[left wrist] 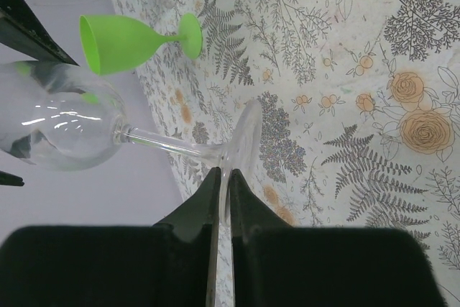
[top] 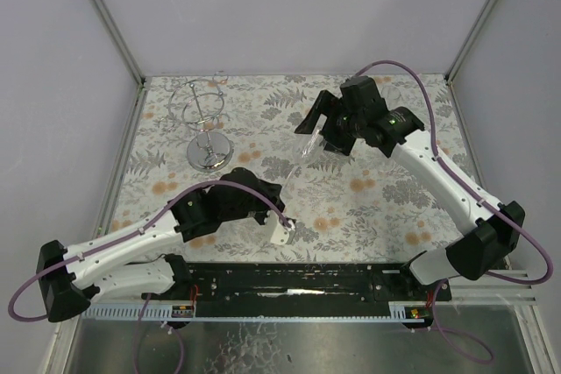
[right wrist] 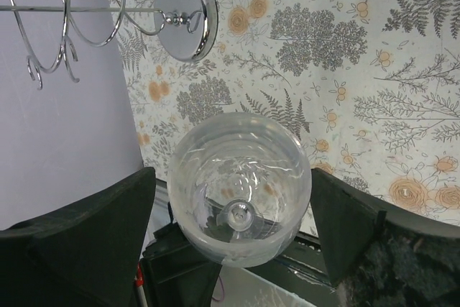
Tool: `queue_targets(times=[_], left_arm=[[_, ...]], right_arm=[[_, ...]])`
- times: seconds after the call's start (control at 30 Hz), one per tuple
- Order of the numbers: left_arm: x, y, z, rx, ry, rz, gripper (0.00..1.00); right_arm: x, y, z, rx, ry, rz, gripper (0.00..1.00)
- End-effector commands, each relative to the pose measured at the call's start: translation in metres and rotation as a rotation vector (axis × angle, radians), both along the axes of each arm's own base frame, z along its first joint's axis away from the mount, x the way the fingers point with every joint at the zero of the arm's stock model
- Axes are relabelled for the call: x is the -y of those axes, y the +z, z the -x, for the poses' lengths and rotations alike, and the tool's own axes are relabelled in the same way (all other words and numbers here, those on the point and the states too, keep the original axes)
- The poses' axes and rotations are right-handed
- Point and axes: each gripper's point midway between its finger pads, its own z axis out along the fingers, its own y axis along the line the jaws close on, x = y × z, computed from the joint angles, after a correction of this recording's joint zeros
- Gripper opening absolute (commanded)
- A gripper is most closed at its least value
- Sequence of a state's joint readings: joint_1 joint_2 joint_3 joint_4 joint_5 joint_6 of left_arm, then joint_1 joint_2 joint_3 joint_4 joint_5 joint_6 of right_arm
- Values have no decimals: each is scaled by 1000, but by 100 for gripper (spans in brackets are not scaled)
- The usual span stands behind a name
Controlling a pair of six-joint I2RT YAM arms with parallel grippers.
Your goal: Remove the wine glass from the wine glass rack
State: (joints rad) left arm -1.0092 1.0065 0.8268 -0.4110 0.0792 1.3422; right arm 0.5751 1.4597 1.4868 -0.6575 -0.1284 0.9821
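A clear wine glass [left wrist: 61, 116] is held off the table, tilted, well clear of the wine glass rack [top: 204, 120]. My left gripper [left wrist: 224, 175] is shut on the rim of its round foot [left wrist: 243, 138], and the stem runs up and away to the bowl. My right gripper [top: 319, 133] is open and straddles the bowl [right wrist: 241, 185]. A gap shows between the glass and only one of its fingers [right wrist: 93, 235]. The rack stands at the back left with nothing on its wire loops, its shiny round base [right wrist: 188, 14] on the table.
In the left wrist view a green wine glass [left wrist: 118, 41] shows beyond the clear one; I cannot tell what it rests on. The flower-patterned table cover [top: 386, 208] is walled by grey panels at the left, back and right. The arms' mounting rail [top: 298, 291] runs along the near edge.
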Motion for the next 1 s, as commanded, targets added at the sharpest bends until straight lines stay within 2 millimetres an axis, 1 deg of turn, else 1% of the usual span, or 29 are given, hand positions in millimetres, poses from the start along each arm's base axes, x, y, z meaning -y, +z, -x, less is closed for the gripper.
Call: queue_targets(times=[0.0,0.13,0.27,0.37,0.43,0.5,0.6,0.63,0.67,0.7,0.73,0.77,0.8,0.9,0.93,0.97], left_arm=[[13,29,-8,105,-21,90,0],[12,23,-11,138,-21,70,0],[10,18,-13,155,-23,54,0],[9,16,-13,160,-24,47,0],[9,16,-12,162,-26,47,0],[8,15,-12,166,-26,44,0],[7,14,-13,172,-21,42,0],[6,14,-14,174,-16,42,2],[6,15,-15,176,-7,45,11],[6,15,-17,178,1,47,22],[6,16,-18,175,13,54,37],[7,18,-20,162,30,67,54],[8,20,-22,147,52,81,64],[14,31,-28,76,126,140,85],[16,36,-29,46,151,164,89],[19,42,-31,11,179,188,91]], right_arm=[[-4,5,7,1,53,-27,91],[-4,-1,17,-32,85,-19,87],[-1,-16,26,-76,112,2,82],[-1,-20,27,-85,115,1,73],[-1,-18,25,-74,107,2,65],[0,-16,23,-61,96,2,55],[1,-9,17,-28,75,1,46],[2,-6,15,-16,67,2,45],[4,-2,12,3,60,8,45],[7,2,10,20,50,20,44],[11,7,7,43,37,39,44],[15,15,3,77,26,61,44],[20,20,-1,101,12,90,44],[39,39,-13,188,-39,183,43],[46,43,-17,213,-56,217,43],[52,49,-22,242,-77,247,43]])
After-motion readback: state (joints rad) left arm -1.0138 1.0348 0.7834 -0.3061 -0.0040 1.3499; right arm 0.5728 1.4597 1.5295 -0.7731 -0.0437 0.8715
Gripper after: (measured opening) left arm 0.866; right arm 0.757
